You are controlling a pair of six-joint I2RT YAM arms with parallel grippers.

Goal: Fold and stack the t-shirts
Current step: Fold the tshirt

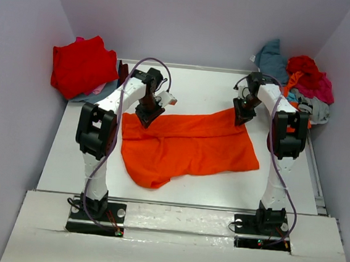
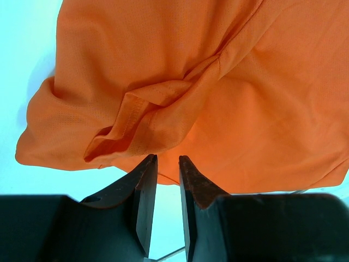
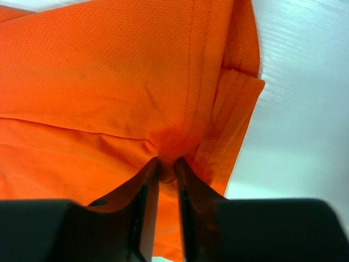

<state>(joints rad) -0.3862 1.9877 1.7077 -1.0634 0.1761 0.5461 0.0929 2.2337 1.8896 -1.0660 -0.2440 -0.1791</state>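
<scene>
Closest in, left base (image 1: 96,213) and right base (image 1: 263,227) sat bolted at the near edge of the table (image 1: 198,84), both arms reaching over the orange t-shirt (image 1: 192,148), which lay spread and crumpled mid-table. At its far left corner was the left gripper (image 1: 146,117), at its far right corner the right gripper (image 1: 243,116). A red t-shirt (image 1: 79,66) lay heaped far left, a mixed pile (image 1: 304,78) far right. Left wrist view: jaws nearly together at the shirt's edge, a sliver of table between them, and pinching or not, couldn't tell. Right wrist view: jaws clamped on a bunched tuck of orange cloth beside a stitched seam
</scene>
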